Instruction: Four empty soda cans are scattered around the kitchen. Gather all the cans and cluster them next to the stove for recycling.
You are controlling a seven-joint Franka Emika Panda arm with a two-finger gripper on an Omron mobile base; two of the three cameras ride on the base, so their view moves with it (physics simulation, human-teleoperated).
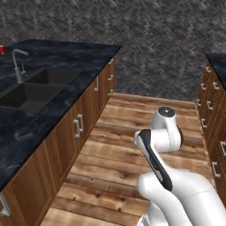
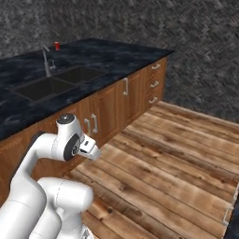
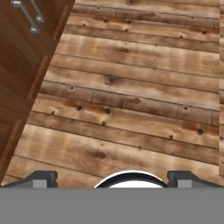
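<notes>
One red soda can (image 1: 2, 50) stands upright at the far back left corner of the dark counter, behind the faucet; from the right base it is a small red cylinder (image 2: 57, 45) near the wall. My arm is folded close to the base over the wooden floor, far from that can. The gripper (image 3: 113, 178) points down at the floor planks, its two dark fingertips (image 3: 41, 178) wide apart with nothing between them: it is open. The stove is out of view.
A dark stone counter (image 1: 66, 95) with a double sink (image 1: 33, 90) and a silver faucet (image 1: 17, 64) runs along my left, over brown cabinets (image 2: 121, 100) with silver handles. More brown drawers (image 1: 214, 114) stand at the right. Wooden floor (image 2: 172, 158) lies between them.
</notes>
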